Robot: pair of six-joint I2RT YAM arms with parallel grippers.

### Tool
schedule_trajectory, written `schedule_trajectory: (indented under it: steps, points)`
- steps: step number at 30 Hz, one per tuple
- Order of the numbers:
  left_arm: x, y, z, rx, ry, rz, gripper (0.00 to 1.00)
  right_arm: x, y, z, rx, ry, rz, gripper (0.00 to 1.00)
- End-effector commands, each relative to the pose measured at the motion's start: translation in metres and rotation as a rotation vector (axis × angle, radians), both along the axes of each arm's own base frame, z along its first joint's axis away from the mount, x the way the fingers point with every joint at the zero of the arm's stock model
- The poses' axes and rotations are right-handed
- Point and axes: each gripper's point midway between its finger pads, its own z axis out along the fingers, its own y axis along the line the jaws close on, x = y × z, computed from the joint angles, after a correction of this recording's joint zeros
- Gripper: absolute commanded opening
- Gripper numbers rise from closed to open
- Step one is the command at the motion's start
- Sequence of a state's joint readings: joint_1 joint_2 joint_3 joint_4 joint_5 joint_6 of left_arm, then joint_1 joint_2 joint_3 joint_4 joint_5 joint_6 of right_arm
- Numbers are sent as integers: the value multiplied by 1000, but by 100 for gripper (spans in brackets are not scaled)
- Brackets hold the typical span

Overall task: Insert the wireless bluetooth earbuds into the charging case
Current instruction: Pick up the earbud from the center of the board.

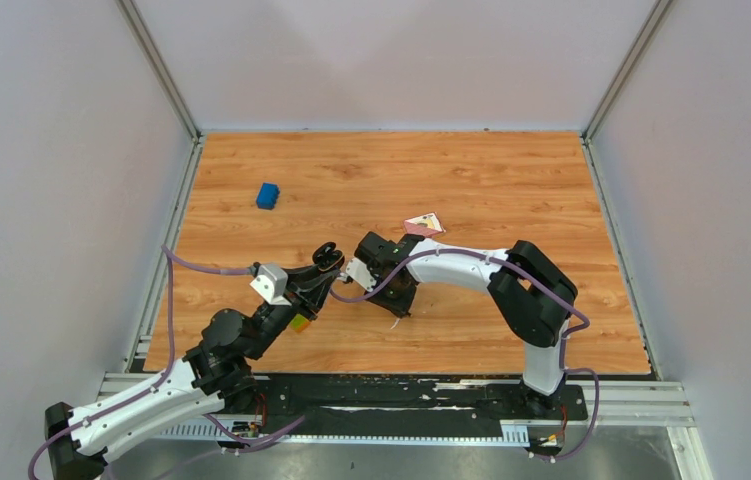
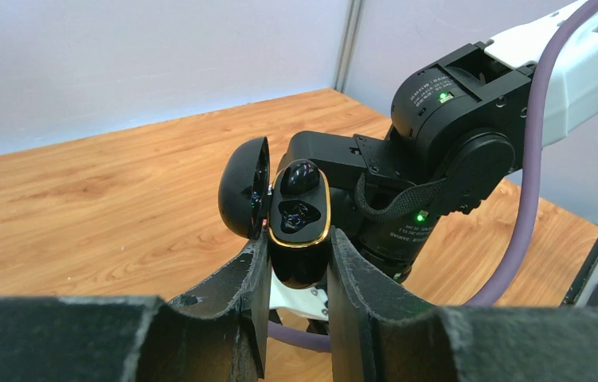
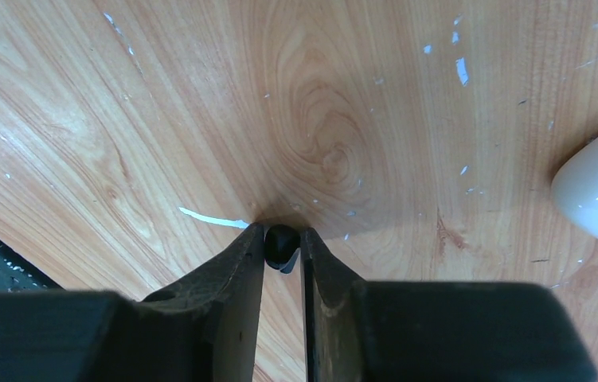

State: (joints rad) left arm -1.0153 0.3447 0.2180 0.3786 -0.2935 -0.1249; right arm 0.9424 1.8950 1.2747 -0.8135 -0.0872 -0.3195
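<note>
A: Edges, room?
B: Counter [image 1: 511,170] running wide to the far and right rims, grey walls on three sides; blue block [image 1: 268,195] far left, small card [image 1: 423,224] just beyond the right arm [image 1: 451,268]
A: Tools?
B: Left tool [image 2: 299,243] clenched on the open charging case [image 2: 302,267], held above the wood, seated earbud [image 2: 299,177] in its upper well; right tool [image 3: 281,235] pinching the loose earbud [image 3: 280,245] down at the counter
A: Writing?
B: White print on the right arm's joint, too small to read

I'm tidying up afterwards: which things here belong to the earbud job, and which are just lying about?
Job: charging case, open, in the left gripper; seated earbud; loose earbud in the right gripper.
Lying about: blue block; pinkish card.
</note>
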Motion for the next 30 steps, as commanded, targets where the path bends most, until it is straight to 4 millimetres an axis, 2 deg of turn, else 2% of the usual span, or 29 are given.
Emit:
schedule_trajectory:
  steps: [1,5,8,14,17,22,26,30]
  points:
    - [-2,0,22,-55,-29,-6,0,-6,-4,-5,-25,16,10,19]
    - [-1,1,20,-48,-28,1,0,-4,-2,3,-3,2,13,12]
    - [1,1,18,-43,-28,13,0,-1,1,26,70,-7,12,10]
    - [8,-5,13,-25,-23,29,0,3,7,95,380,17,0,7]
    - [12,-12,11,-16,-23,26,0,6,8,127,524,-51,37,7]
    - [19,-23,4,9,-19,30,0,-7,11,183,756,-170,142,9]
    - [24,-37,-3,22,-12,8,0,-23,17,220,891,-157,209,10]
    - [23,-52,-4,-26,-17,-41,0,-25,30,260,1028,-144,232,11]
